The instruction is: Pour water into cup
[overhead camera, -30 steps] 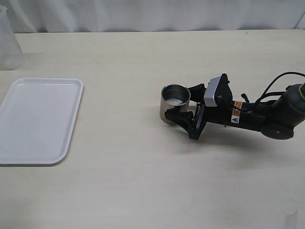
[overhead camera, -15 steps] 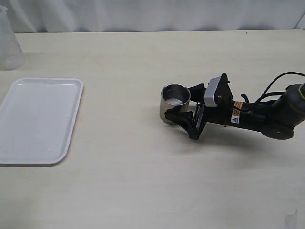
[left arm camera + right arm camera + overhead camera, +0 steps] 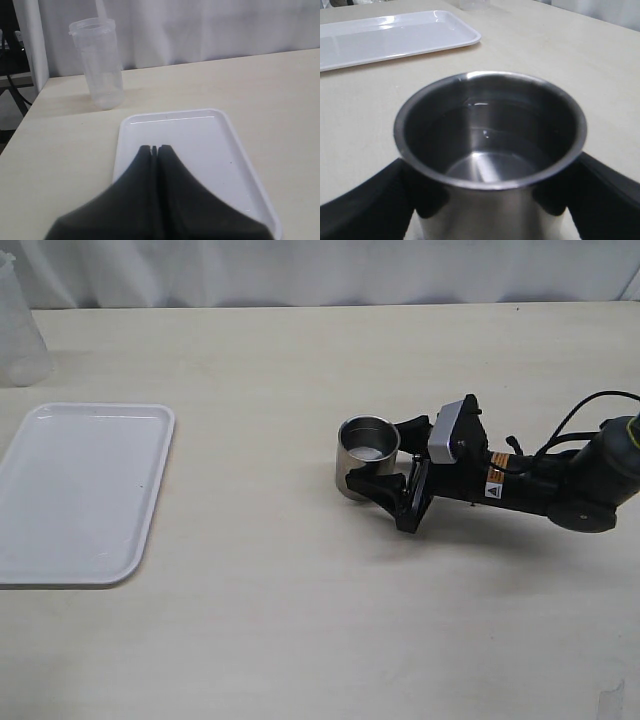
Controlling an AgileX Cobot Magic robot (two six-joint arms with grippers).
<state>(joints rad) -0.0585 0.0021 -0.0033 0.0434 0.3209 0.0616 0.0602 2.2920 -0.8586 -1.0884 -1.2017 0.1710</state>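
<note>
The table (image 3: 300,640) is the largest thing here, pale and bare on most of its surface. On its left side lies the white tray (image 3: 80,490) with nothing on it. Behind the tray's far corner the translucent beaker (image 3: 97,62) stands upright, well apart from the rest. I judge it is parked there so that it is out of my way. My left gripper (image 3: 154,148) hangs over the near part of the tray with its two fingers pressed together and nothing between them. It looks to be only waiting. The cup (image 3: 367,455) stands right of the table's middle, far from the tray and the beaker. My right gripper (image 3: 380,453) comes to it low and almost level from the right, one finger on each side of the steel wall, clamped on it as far as I can see. I hold it by the sides and below the rim, I think, so that the mouth is free from above and the cup cannot slide. The cup is upright – its long axis is vertical, the open mouth points straight up and the base rests on the table. This is needed, because a shallow pool of water (image 3: 485,145) lies at the bottom, clear and calm, well below the rim. So I judge the pouring is done, at least in part.
</note>
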